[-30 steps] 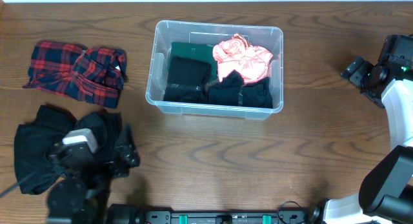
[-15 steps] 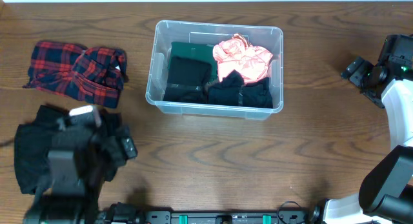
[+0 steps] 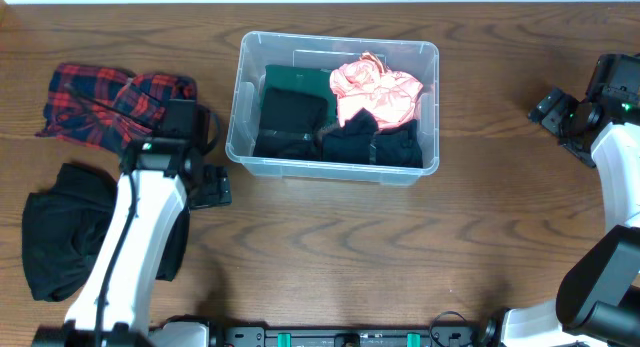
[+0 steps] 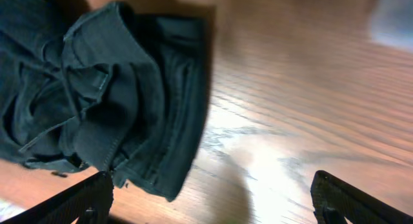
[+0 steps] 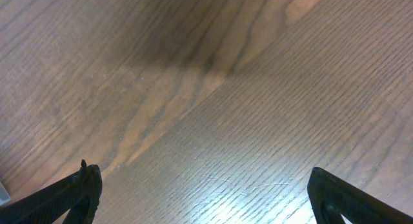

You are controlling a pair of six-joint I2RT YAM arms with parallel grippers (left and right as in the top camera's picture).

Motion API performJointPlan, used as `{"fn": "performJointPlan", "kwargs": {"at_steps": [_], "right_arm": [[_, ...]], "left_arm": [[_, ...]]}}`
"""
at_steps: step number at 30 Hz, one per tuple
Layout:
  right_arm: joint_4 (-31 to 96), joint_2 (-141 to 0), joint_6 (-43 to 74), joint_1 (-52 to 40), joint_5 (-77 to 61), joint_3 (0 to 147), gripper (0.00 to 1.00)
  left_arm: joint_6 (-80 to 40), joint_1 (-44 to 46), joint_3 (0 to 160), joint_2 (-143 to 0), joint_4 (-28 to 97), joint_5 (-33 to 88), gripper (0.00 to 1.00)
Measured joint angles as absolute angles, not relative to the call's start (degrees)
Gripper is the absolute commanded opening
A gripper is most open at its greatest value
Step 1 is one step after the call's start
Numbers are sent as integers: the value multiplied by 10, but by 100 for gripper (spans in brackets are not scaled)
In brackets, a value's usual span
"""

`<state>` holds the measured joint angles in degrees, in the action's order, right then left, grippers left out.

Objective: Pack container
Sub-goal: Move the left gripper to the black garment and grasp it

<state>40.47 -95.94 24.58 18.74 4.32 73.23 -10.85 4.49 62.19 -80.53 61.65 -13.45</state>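
Observation:
The clear container point(image 3: 334, 170) stands at the table's middle back. It holds a pink garment point(image 3: 376, 91), a dark green one point(image 3: 296, 78) and black ones point(image 3: 292, 117). My left gripper point(image 3: 208, 185) is open and empty, just left of the container's front left corner. In the left wrist view the open gripper point(image 4: 210, 204) hovers over bare wood, with a dark garment point(image 4: 110, 88) to its left and the container's blurred corner point(image 4: 390, 20) at top right. My right gripper point(image 3: 555, 109) is open and empty at the far right, over bare wood in its wrist view point(image 5: 206, 198).
A red plaid shirt point(image 3: 105, 109) lies at the back left, partly under my left arm. A black garment point(image 3: 60, 237) lies crumpled at the front left. The wooden table point(image 3: 400, 247) runs between the container and the front edge.
My left arm has come down from over the black garment at the front left toward the container's left side. It carries nothing. The right arm has not moved.

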Motion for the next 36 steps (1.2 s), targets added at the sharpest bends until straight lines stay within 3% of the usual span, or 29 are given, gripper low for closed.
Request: {"fn": "performJointPlan", "kwargs": {"at_steps": [10,22,36], "right_arm": [[405,-959,246,187,43,732,99],[404,-959,246,187,43,732,99],[404,-959,246,187,43,732,99]], "left_arm": [[-90,45,622,-829,554,-223,98],[-98,38,599,-865,522,-224,98],[-120,22,466,-866,358,-227,98]]}}
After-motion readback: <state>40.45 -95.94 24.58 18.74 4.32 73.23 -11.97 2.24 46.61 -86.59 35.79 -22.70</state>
